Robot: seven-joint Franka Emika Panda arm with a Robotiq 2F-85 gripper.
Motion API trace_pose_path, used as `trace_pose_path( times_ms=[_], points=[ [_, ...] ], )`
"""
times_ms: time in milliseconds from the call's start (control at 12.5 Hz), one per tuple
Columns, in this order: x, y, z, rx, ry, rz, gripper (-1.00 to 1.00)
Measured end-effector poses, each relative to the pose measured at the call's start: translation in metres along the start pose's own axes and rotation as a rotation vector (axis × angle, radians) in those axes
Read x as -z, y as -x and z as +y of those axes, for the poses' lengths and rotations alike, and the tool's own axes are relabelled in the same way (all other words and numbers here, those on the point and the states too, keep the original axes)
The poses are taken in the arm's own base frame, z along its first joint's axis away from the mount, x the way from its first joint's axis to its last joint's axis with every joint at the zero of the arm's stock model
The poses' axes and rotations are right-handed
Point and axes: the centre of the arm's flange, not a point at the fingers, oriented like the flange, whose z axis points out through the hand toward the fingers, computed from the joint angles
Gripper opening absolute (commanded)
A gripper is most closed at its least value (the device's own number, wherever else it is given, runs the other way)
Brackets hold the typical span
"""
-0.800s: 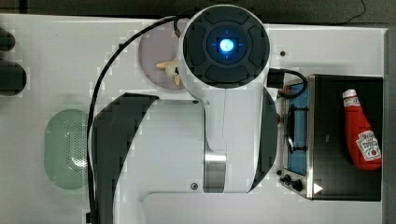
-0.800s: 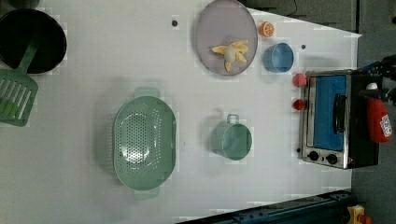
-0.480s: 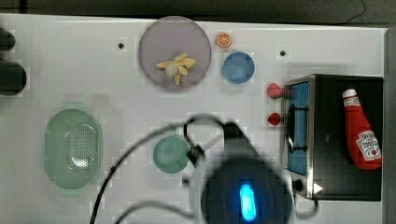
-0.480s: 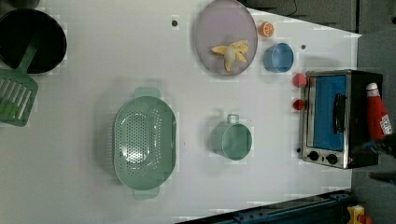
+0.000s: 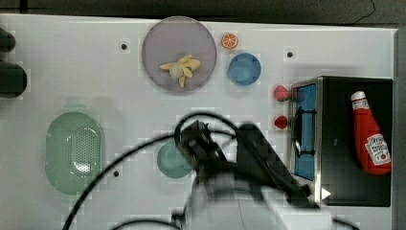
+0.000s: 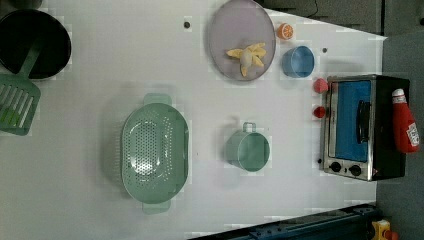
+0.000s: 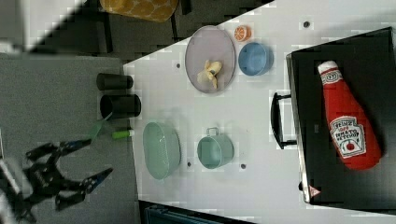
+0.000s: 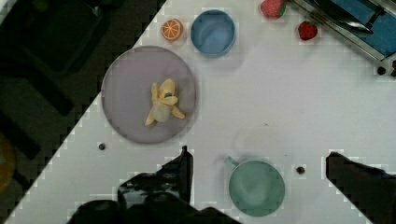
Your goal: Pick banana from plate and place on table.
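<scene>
We see the gripper [image 8: 257, 172] from the wrist view with its two dark fingers [image 8: 180, 170] spread wide apart and nothing held between them; a green mug [image 8: 256, 187] sits on the table [image 8: 280, 102] in the gap below them. In the top view the arm [image 5: 249, 163] appears as a blurred dark and white mass over the lower middle of the table, partly covering the same mug [image 5: 172, 160].

Beyond the fingers in the wrist view lies the plate [image 8: 126, 93], with the banana [image 8: 162, 102] resting near its middle, peel strips splayed around the cream core. We find the banana [image 5: 182, 69] on the plate [image 5: 163, 43] in the top view too, at the table's far edge, and likewise in the left view [image 6: 247, 54] and the right view [image 7: 209, 72].

Just beside the plate we note an orange slice [image 5: 229, 40] and a blue bowl [image 5: 244, 69]. Two red strawberries [image 5: 281, 93] lie near the toaster oven [image 5: 306, 134], which stands at the top view's right with a ketchup bottle [image 5: 371, 134] lying on its top.

Toward the top view's left we see a green perforated basket [image 5: 74, 151], well apart from the plate. In the left view a black pot [image 6: 32, 42] and a green spatula [image 6: 17, 102] occupy the left view's upper left corner.
</scene>
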Motion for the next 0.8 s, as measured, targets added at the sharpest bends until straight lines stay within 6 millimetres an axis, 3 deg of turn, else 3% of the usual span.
trace_pose_path(
  times_ms=[160,400,560,800],
  points=[
    [-0.054,-0.011,-0.049,0.036,0.038,-0.024,1.0],
    [-0.167,0.0,-0.113,0.091,0.136,-0.137,1.0],
    [-0.238,0.0,-0.141,0.093,0.19,-0.224,1.0],
    [-0.31,-0.021,-0.166,0.073,0.237,-0.269,1.0]
  ],
)
